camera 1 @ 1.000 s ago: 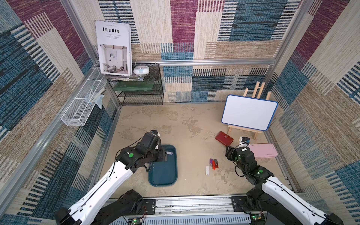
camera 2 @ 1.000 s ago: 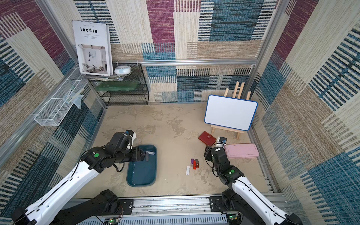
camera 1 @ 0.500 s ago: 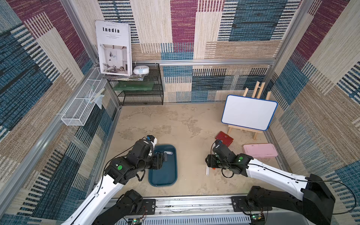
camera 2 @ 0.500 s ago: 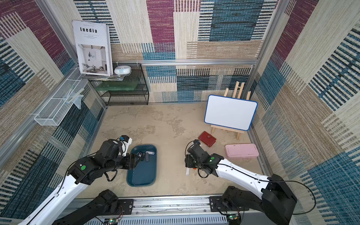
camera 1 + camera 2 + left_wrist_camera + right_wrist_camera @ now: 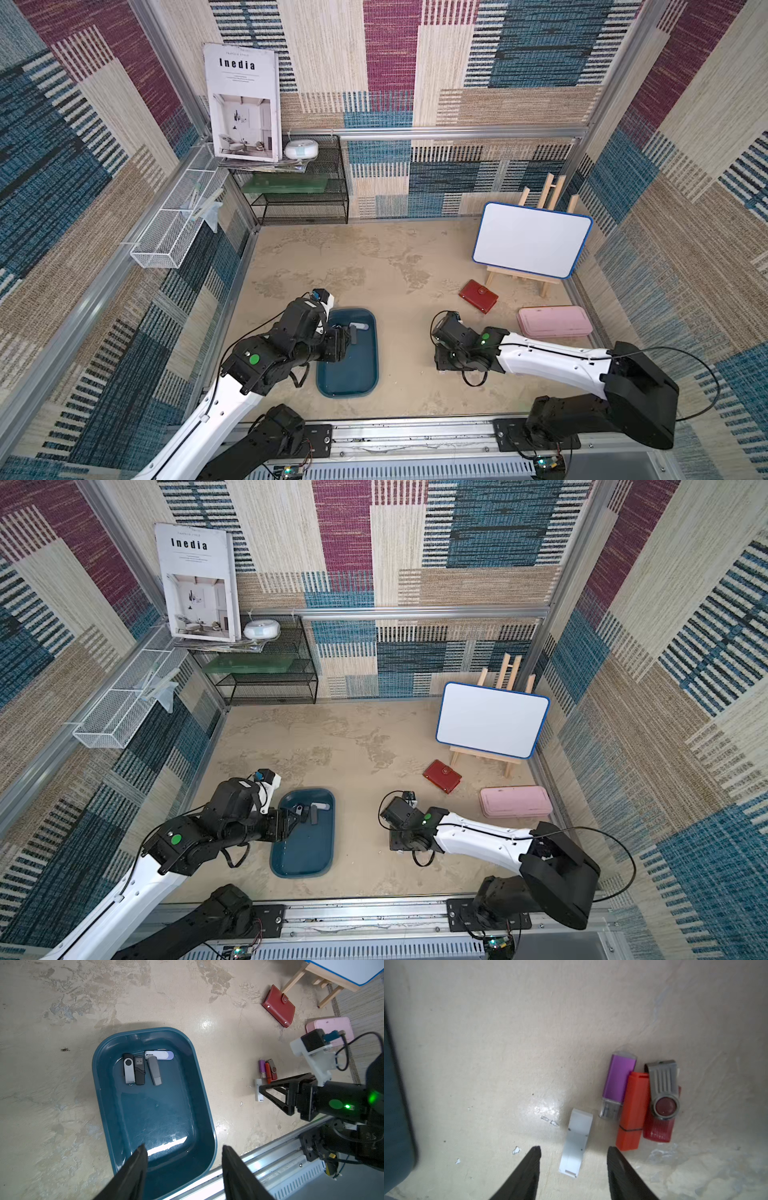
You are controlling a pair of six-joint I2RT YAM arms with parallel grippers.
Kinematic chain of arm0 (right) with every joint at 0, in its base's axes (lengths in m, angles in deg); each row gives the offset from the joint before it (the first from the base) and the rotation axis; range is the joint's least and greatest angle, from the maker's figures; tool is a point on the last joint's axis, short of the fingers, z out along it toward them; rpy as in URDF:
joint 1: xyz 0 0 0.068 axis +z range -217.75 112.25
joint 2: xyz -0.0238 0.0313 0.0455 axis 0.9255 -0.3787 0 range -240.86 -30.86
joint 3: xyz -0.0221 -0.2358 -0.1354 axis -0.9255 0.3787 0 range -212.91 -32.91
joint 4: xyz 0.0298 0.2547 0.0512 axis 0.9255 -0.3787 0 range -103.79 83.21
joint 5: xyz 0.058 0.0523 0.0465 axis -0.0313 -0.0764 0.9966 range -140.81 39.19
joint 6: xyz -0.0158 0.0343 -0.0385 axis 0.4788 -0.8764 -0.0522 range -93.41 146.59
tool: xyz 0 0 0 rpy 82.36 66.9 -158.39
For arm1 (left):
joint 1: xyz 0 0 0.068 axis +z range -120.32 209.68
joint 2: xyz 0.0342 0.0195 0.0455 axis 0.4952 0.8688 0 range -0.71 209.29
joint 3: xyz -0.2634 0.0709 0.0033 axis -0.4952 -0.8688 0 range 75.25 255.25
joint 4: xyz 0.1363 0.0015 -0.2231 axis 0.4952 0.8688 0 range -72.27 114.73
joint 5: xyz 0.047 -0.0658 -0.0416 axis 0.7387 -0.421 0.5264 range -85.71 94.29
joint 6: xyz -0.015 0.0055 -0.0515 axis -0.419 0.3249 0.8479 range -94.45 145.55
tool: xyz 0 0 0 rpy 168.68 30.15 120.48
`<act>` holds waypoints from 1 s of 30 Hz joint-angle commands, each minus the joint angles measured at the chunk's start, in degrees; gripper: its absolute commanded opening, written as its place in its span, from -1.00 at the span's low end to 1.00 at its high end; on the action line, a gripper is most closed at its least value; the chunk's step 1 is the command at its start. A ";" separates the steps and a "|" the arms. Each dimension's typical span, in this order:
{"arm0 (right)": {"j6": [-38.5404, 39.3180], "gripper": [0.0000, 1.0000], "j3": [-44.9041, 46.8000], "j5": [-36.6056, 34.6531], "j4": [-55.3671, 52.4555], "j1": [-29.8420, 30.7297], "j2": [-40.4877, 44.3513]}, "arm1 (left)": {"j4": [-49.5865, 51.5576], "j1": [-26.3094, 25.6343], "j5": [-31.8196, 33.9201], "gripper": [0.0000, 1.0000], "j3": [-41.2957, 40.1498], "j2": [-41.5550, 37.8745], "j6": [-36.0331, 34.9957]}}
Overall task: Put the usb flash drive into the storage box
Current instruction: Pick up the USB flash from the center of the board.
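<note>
Right hand (image 5: 574, 1148), spread open, hovers astride the white usb flash drive (image 5: 576, 1142) on the desk (image 5: 488, 1043), well apart from the storage box (image 5: 155, 1109). It looks light, stiff and slick; pinch its long sides.

The left arm (image 5: 208, 428) rises from its base, bends at the elbow and reaches forward, with the wrist turned toward the middle. The left gripper (image 5: 184, 1148) has its two black fingers (image 5: 133, 1174) spread wide apart and holds nothing. The right arm (image 5: 548, 361) stretches low and nearly flat toward the middle. The right gripper (image 5: 574, 1148) points down, its fingers (image 5: 525, 1176) also apart, gripping nothing.
</note>
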 commanded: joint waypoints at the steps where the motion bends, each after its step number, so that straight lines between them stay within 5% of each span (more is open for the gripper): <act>1: -0.80 0.12 -1.73 -1.33 -3.12 0.57 -2.69 | -0.88 0.06 0.78 0.23 -0.06 -0.41 -0.03; 15: -0.31 -0.21 -4.79 -2.17 -3.80 3.24 -11.39 | -0.89 0.06 0.87 0.23 -0.10 -0.14 0.00; 25: 0.04 -0.61 -4.94 -2.03 -2.68 3.60 -10.11 | -0.85 0.06 1.22 0.23 -0.14 -0.21 0.06; 30: 0.72 -0.63 -6.48 -1.75 -2.81 3.69 -7.92 | -0.92 0.06 1.48 0.23 -0.09 -0.27 0.09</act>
